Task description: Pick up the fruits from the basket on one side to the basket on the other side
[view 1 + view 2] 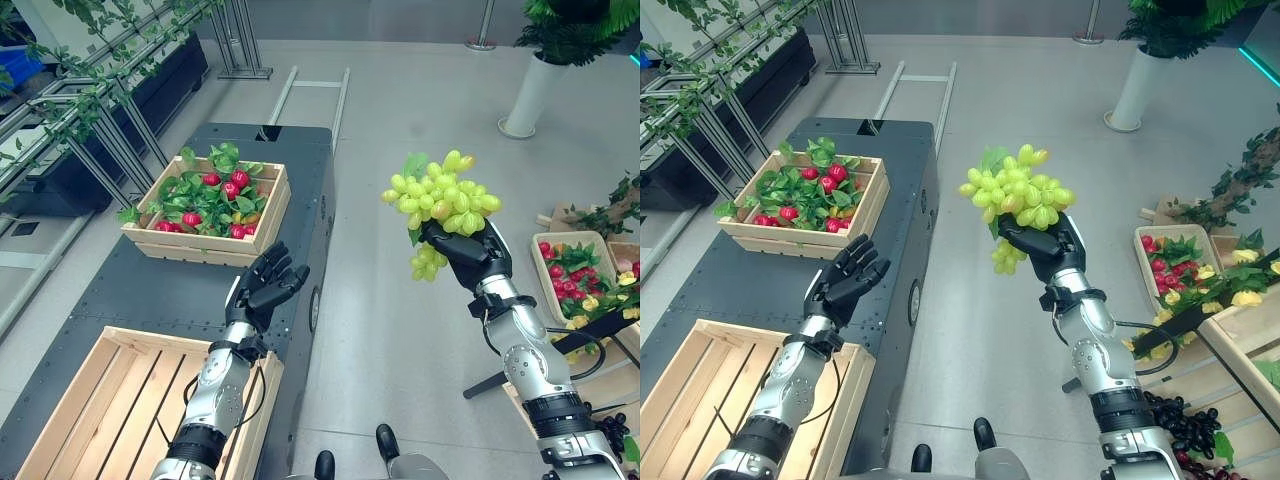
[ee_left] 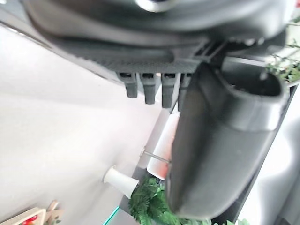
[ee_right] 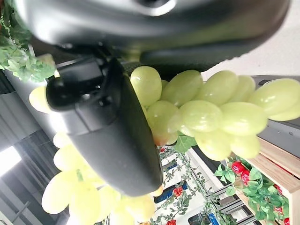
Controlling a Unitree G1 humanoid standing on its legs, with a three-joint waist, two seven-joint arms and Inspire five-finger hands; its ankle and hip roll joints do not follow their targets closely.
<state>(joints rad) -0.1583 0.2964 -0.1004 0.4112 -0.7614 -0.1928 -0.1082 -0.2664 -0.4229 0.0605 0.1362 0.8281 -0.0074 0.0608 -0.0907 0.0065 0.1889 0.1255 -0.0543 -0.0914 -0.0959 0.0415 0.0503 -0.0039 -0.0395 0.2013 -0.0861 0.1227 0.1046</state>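
My right hand (image 1: 462, 252) is raised over the floor, shut on a bunch of green grapes (image 1: 443, 201), which also fills the space past my thumb in the right wrist view (image 3: 206, 110). On the dark table (image 1: 130, 285) a far wooden crate (image 1: 262, 222) holds red fruits and green leaves. A near slatted wooden crate (image 1: 120, 400) sits at the table's front with no fruit inside. My left hand (image 1: 262, 288) hovers open between the two crates, holding nothing. To my right a wooden basket (image 1: 555, 285) on the floor holds red and yellow fruits with leaves.
More crates with dark grapes (image 1: 1185, 425) and fruit stand low at my right. A white planter (image 1: 528, 95) with a green plant stands on the far floor. Metal racks with vines (image 1: 90, 120) line the left side. Grey floor lies between the table and the right baskets.
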